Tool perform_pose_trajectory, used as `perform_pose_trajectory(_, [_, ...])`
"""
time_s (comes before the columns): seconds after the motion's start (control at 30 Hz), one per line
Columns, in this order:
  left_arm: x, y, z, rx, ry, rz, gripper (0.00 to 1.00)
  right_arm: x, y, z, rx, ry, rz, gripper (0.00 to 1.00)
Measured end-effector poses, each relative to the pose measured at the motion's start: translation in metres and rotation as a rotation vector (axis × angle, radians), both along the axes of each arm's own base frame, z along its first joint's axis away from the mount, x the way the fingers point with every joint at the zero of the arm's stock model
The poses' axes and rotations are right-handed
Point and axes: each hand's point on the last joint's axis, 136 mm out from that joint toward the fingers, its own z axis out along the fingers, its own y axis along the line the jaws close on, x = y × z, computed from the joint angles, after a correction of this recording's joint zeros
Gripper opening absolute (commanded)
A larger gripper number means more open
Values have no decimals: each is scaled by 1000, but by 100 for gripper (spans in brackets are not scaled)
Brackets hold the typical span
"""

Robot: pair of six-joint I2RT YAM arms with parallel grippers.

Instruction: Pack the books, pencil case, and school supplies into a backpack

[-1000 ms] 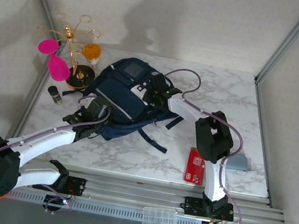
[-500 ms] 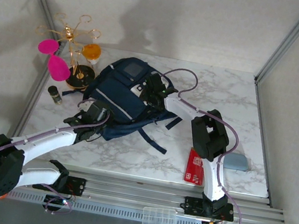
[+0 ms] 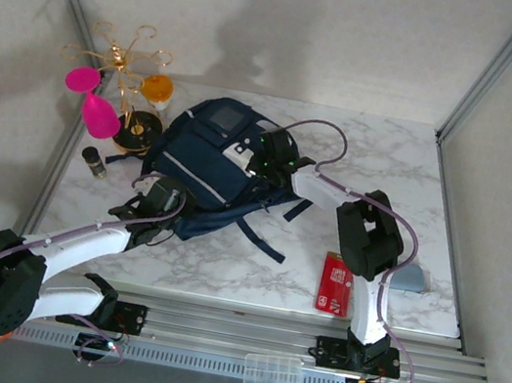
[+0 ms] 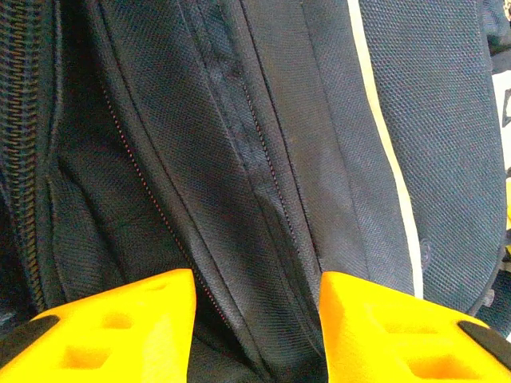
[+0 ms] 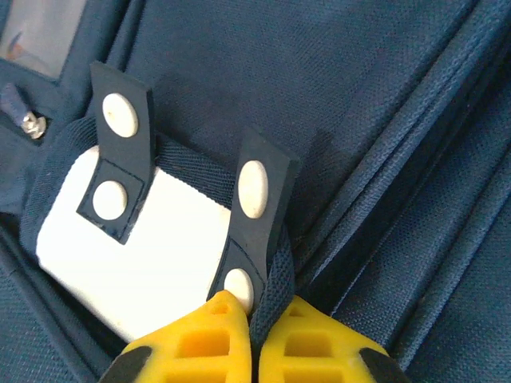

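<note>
Backpack [image 3: 210,169] lies shut. Right claw [image 5: 254,319] pinches its strap tab [image 5: 257,207]; left claw [image 4: 255,319] gapes over the zipper seam [image 4: 263,159]. Opening it seems next.

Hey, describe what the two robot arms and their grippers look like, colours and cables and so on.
Both arms have white link segments with bulky black joint housings, and a purple-grey cable loops along each. The left gripper and the right gripper have bright yellow moulded fingers with recessed pockets and black patches at the outer edges.

Red book [image 3: 335,283] part hidden by right arm.
</note>
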Motion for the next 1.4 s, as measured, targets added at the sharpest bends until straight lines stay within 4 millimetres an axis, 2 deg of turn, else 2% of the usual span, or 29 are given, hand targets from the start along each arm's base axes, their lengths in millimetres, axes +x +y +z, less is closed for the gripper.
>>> perform_pose_trajectory(0.27, [2, -4, -5, -7, -8, -18, 48, -10, -9, 28, 129, -43, 33, 0])
perform_pose_trajectory(0.4, [8, -8, -11, -11, -9, -32, 50, -21, -23, 42, 185, -28, 17, 0])
perform_pose_trajectory(0.5, [17, -11, -14, -4, -7, -47, 51, -33, -37, 50, 238, -4, -6, 0])
perform_pose_trajectory(0.67, [49, -16, -12, 16, -7, -86, 52, -39, -62, 55, 317, 29, -70, 0])
perform_pose_trajectory(0.8, [75, -19, 6, 33, -52, -130, 59, -36, -77, 58, 345, 12, -125, 0])
perform_pose_trajectory(0.9, [84, -23, 28, 43, -99, -166, 64, -36, -85, 61, 366, -8, -162, 0])
perform_pose_trajectory(0.97, [81, -26, 42, 43, -120, -198, 71, -39, -89, 62, 389, -21, -185, 0])
perform_pose_trajectory(1.07, [65, -34, 65, 27, -149, -246, 73, -47, -96, 60, 422, -26, -221, 0])
perform_pose_trajectory(1.17, [38, -49, 95, 11, -199, -305, 73, -57, -101, 60, 452, -28, -250, 0])
perform_pose_trajectory(1.23, [18, -68, 112, -10, -233, -358, 73, -61, -101, 61, 468, -31, -263, 0])
perform_pose_trajectory(1.3, [1, -89, 118, -29, -238, -415, 73, -63, -101, 63, 487, -27, -272, 0])
perform_pose_trajectory(1.4, [-23, -124, 109, -31, -202, -497, 71, -64, -100, 64, 520, -21, -287, 0])
